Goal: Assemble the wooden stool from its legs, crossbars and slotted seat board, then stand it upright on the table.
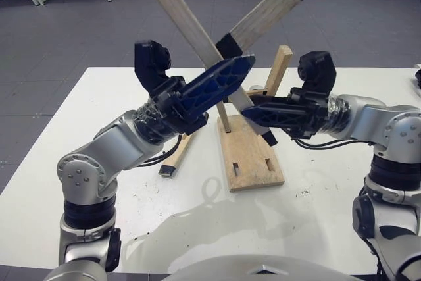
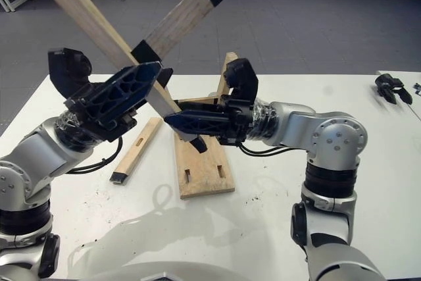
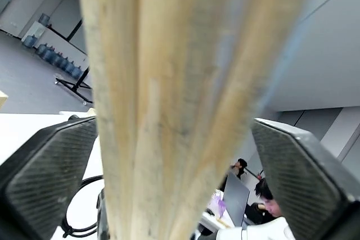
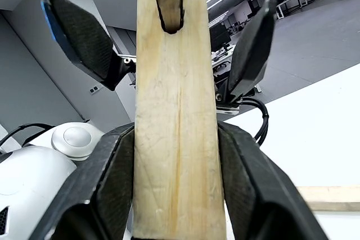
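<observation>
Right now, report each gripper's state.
Left gripper: open, closing on a leg.
Right gripper: closed on a leg.

Both eye views look from the robot's head, forward and down onto the white table (image 1: 329,222), at middle distance. The arms enter at 7 and 5 o'clock. These two views share almost the whole scene. The seat board (image 1: 253,159) lies just below the centre in both, only shifted toward 9 o'clock in the right eye view, which takes in more table at 3 o'clock.

The left wrist camera sits very close behind the left gripper (image 3: 174,139) and faces upward along a wooden leg (image 3: 185,82) between the open fingers.

The right wrist camera sits equally close behind the right gripper (image 4: 175,133) and faces along a slotted wooden piece (image 4: 174,111) that it grips. At 10 and 2 o'clock it catches the left gripper's fingers (image 4: 79,32), which the eye views also show.
</observation>
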{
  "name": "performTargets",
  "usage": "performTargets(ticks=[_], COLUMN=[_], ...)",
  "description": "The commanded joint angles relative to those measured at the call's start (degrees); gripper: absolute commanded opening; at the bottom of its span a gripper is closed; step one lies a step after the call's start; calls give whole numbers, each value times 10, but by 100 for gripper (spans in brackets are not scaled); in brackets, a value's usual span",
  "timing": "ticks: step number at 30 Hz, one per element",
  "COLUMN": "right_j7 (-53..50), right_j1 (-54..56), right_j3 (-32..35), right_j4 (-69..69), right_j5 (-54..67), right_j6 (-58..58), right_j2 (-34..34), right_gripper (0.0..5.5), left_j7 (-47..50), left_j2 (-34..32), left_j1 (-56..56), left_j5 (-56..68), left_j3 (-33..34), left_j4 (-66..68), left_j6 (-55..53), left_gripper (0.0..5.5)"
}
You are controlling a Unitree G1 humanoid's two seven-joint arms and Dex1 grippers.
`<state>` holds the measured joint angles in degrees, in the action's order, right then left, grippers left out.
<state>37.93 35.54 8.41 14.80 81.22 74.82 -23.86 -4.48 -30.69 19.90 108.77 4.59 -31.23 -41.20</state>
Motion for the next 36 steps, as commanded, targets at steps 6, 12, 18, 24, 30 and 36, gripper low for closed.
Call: performTargets(ticks=[6,12,18,24,30,36], right_j7=[34,60,85,175,237,260], right_j1=[-15,-22,-28,-89,-151,-190], right_j3=[-33,-49,-63,-91,-94,-120], right_j4=[19,23,25,44,22,6], right_j5=[-26,-50,-71,-163,-239,-313], right_j6=[-13,-21,-35,-71,-119,-164], right_j2=[-43,-60,-68,-170,-245,-269], right_gripper=[200,200,200,318,321,321], left_j7=[-63,-95,-107,-152,-274,-409], left_j2=[-73,-93,-90,-94,-99,-70], left_j1=[-4,-18,-28,-46,-56,-47], left_j5=[-1,-23,-45,-134,-320,-567], left_j3=[14,17,28,37,-19,-142], left_j4=[29,50,60,63,74,159], left_j6=[-58,-76,-77,-79,-56,44], left_gripper=[346,244,219,204,204,204])
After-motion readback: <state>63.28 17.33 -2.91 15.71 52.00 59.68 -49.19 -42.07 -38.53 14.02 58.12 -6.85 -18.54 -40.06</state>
